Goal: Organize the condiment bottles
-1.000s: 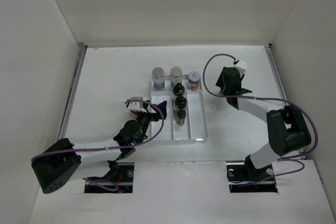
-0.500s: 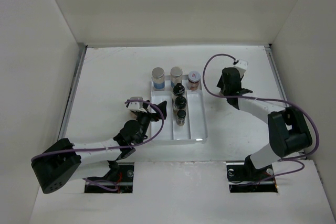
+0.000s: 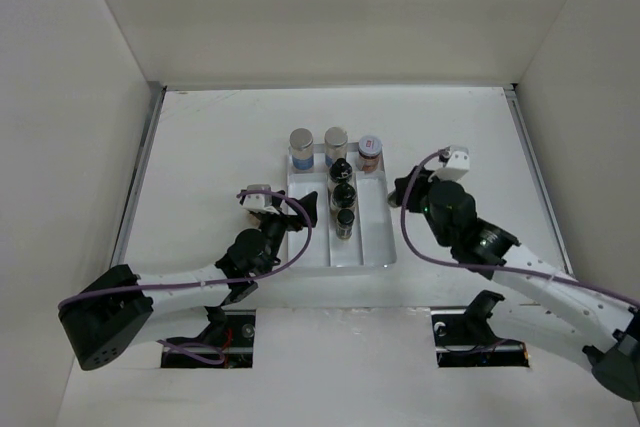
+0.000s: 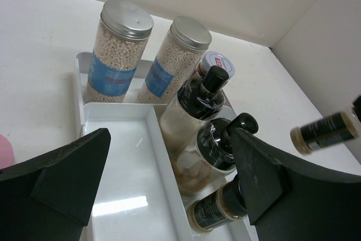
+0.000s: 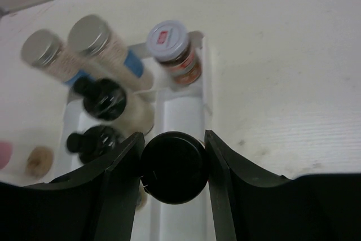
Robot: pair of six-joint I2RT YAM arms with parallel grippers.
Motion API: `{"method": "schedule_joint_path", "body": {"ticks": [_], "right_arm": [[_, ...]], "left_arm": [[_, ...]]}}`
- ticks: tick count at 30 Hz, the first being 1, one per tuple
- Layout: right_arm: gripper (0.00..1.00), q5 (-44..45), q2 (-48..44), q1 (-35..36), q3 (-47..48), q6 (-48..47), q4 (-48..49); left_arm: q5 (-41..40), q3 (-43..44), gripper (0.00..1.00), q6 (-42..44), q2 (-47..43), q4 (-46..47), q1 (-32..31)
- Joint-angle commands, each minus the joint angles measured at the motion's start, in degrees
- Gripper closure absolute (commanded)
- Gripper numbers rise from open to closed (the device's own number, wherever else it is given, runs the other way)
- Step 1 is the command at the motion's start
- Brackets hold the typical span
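Right claw, clenched on a small black-capped bottle, has swung in from the far right to the tray, its middle lane likely next.

No legible text in any view. Blue labels on the silver-lidded jars: print unreadable. Red mark on the pale-lidded jar and label of the small dark bottle: blurred.

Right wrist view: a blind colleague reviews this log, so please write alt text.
The right gripper clamps a black-capped bottle, cap toward the camera, near the white tray. Beyond stand two silver-lidded jars, a pale-lidded jar and two dark bottles.
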Motion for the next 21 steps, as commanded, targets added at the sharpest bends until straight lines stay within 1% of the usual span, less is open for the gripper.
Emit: {"method": "schedule_joint_path", "body": {"ticks": [1,5,8,13,21], "right_arm": [[0.55,2.18,-4.14,8.21,-1.02,5.55,-6.3],[0.55,4.11,-2.31,20.08,-0.32,9.33,-6.76],[0.55,5.96,1.55,25.54,1.0,9.78,-3.34],[0.55,6.4,7.09,28.72,2.23,9.61,-0.34],[0.54,7.54,13.59,30.57,0.83,9.35,6.16]], "left_arm": [[0.41,0.26,0.12,-0.53,-0.85,3.18,0.15],[0.07,0.35,0.12,-0.27,-2.07,2.65,0.24],[-0.29,0.7,0.12,-0.18,-2.52,1.6,0.33],[-0.38,0.88,0.12,-0.35,-3.57,0.28,0.42],[-0.55,0.53,0.12,-0.27,-4.01,0.27,0.59]]}}
